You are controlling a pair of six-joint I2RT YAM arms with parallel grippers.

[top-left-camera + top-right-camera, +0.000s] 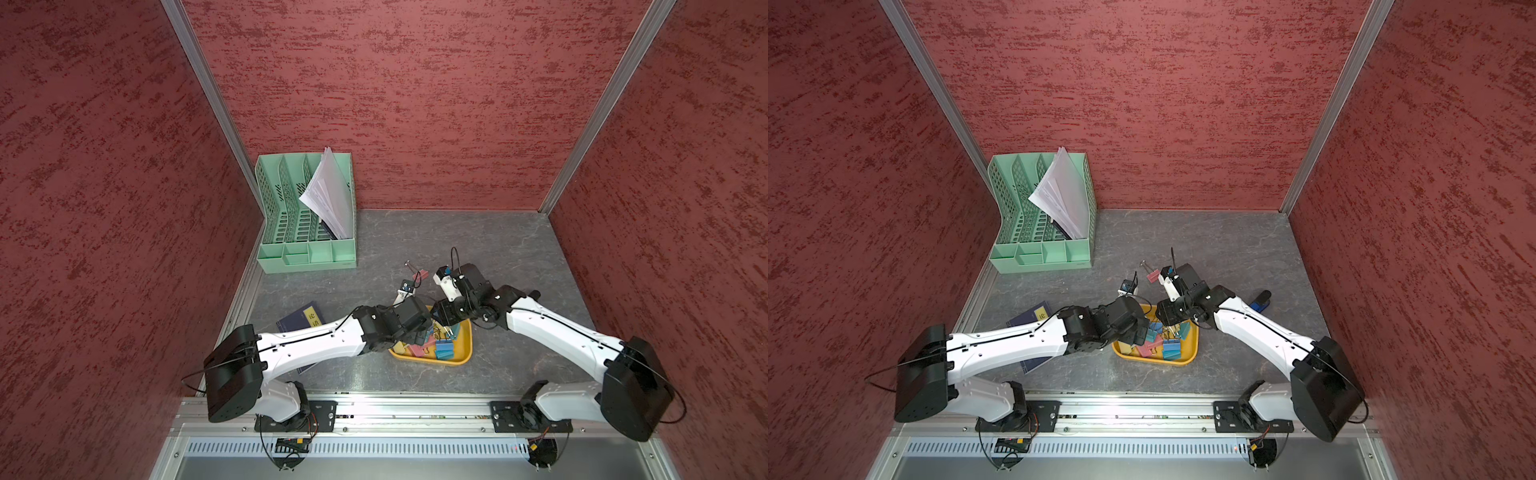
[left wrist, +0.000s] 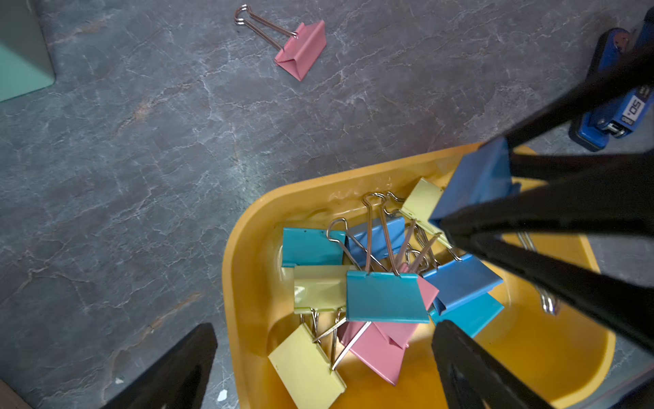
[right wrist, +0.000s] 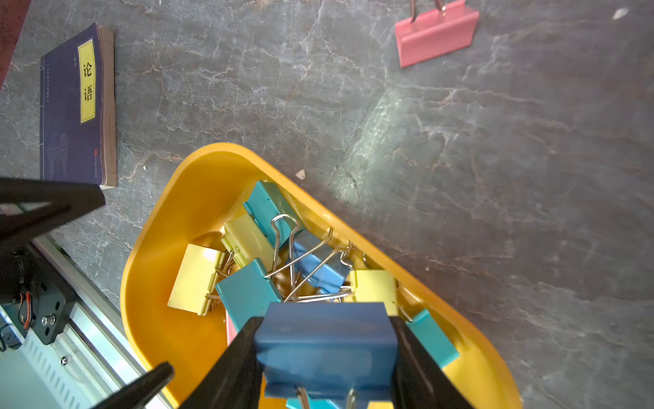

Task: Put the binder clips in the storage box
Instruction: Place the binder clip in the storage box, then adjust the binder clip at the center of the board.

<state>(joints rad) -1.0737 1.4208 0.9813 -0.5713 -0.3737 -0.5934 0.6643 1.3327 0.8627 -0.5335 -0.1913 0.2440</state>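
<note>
Two end effectors: both hang over the storage box (image 1: 453, 360), near the front middle of the bench (image 1: 498, 249).
Left end effector (image 2: 325, 327): jaws spread wide with nothing between them. One of its fingers (image 2: 170, 371) is over bare bench outside the rim and the other is over the inside of the box.
Right end effector (image 3: 326, 319): closed part-way on a blue clip (image 2: 474, 180). It grips the clip's body from both sides, and the wire handles point back toward the wrist.
Blue clip: held in the air above the box, over the heap and close to one rim.
Binder clips (image 2: 385, 297): roughly ten lie in a loose heap inside the box. Their bodies are yellow, pink, blue and teal, and their silver handles are tangled.
Pink clip (image 1: 1153, 275): lies alone on the bench on the far side of the box, apart from it, with its handles stretched out together.
Storage box: a yellow-orange tub sitting flat on the bench.
Stapler (image 1: 1260, 301): blue, on the bench to the robot's right of the box.
Book (image 3: 74, 106): dark blue with a yellow label, lying flat to the robot's left of the box.
File organizer (image 1: 305, 216): mint green, in the far left corner, with papers (image 1: 328, 191) leaning in one slot.
</note>
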